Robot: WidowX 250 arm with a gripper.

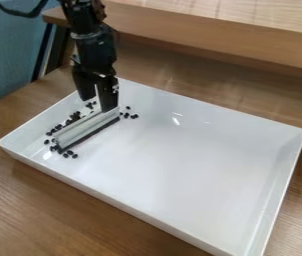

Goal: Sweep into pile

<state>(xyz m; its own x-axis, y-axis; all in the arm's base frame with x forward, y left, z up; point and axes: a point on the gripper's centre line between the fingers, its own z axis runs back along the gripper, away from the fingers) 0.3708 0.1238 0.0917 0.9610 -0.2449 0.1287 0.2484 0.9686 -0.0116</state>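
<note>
Camera view: sweeping seemed in hand, stray beans [134, 116] needing gathering next; whether the pincer [97, 104] was open or gripped the bar [87, 128], I couldn't tell.

Wooden table [37, 207] under a raised wooden shelf [214, 35].

My black arm drops in from the upper left, pincer [97, 105] down.
My wrist [94, 47] hangs above it, the whole of me near upright with only a slight lean; my two dark fingers [85, 88] point downward, parted by a narrow gap, and a black cable loops beside my upper arm.
</note>
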